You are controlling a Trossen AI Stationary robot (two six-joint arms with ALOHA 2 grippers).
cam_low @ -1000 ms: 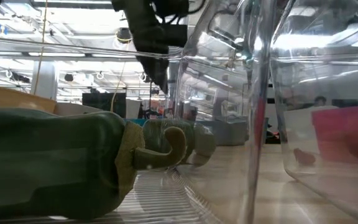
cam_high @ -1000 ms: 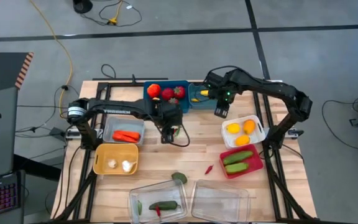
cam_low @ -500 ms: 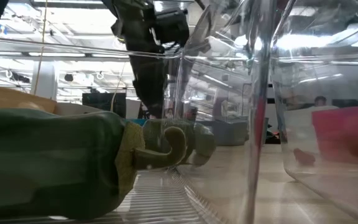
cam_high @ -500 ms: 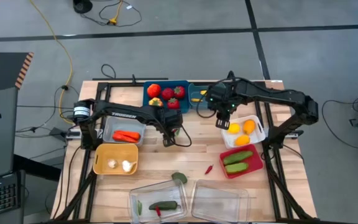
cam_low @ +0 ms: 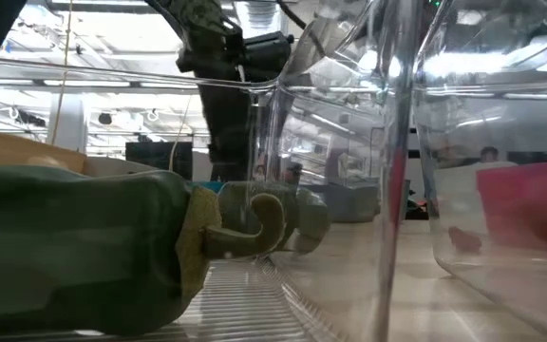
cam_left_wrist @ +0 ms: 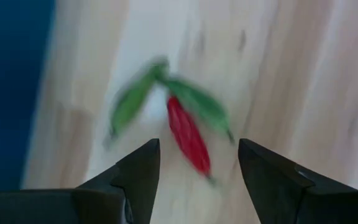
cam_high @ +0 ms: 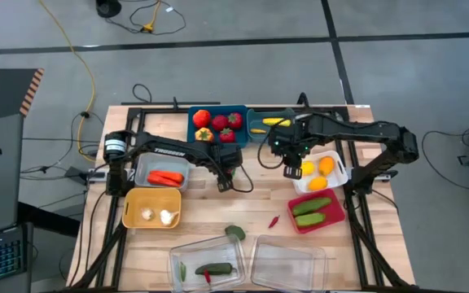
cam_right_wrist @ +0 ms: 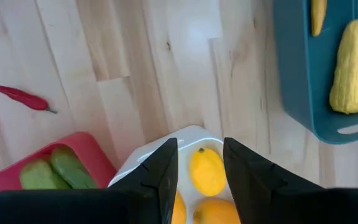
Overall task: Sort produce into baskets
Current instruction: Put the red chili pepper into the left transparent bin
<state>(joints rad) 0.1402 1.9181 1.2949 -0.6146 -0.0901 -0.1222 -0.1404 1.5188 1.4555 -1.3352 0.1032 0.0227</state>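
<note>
Landmark: the teal basket [cam_high: 217,124] of red fruit at the back of the wooden worktop [cam_high: 259,195].

Left pincer [cam_high: 223,181]: over bare worktop just in front of that teal basket, fingers [cam_left_wrist: 138,177] about half open and holding nothing. Directly below them in the wrist view lies a small red chili [cam_left_wrist: 188,135] with two green pods [cam_left_wrist: 166,93] fanned at one end; the view is blurred by motion, so exact shapes are uncertain.

Right pincer [cam_high: 291,168]: to the right of the teal basket, at the near edge of the white basket [cam_high: 338,171], fingers [cam_right_wrist: 159,171] parted and empty. A yellow lemon [cam_right_wrist: 206,171] and an orange fruit [cam_right_wrist: 211,211] sit in the white basket under it.

Other baskets, placed from the teal one:
- second teal basket [cam_high: 256,134], touching its right side, holds yellow corn [cam_right_wrist: 349,67].
- grey basket [cam_high: 143,172], front-left, holds orange carrots [cam_high: 165,177].
- tan-yellow basket [cam_high: 133,213], further front-left, holds white garlic [cam_high: 168,217].
- magenta-red basket [cam_high: 332,218], front-right, holds green cucumbers [cam_high: 313,210].
- two clear trays [cam_high: 251,262] at the front edge; the left one holds a dark green pepper [cam_high: 217,268].

Loose on the worktop: a second red chili [cam_high: 273,221] just beside the magenta-red basket, and a green piece [cam_high: 234,233] near the left clear tray.
</note>
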